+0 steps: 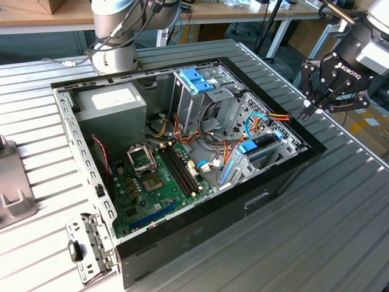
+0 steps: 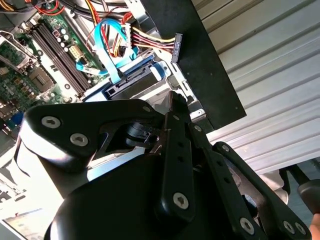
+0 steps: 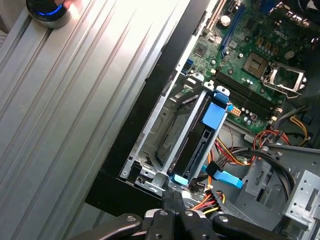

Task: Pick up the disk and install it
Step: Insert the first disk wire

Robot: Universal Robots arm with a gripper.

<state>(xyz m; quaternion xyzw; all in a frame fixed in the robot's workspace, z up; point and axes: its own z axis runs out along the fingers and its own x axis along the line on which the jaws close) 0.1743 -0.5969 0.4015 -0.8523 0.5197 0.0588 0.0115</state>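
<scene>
Ribbed metal table (image 1: 340,213) carries the computer case (image 1: 200,225); disk (image 3: 202,145) sits half-hidden edgewise; claw (image 1: 308,109) closed, empty.

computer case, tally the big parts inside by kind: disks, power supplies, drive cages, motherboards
disk: 1
power supply: 1
upright drive cage: 1
motherboard: 1
total: 4
</scene>
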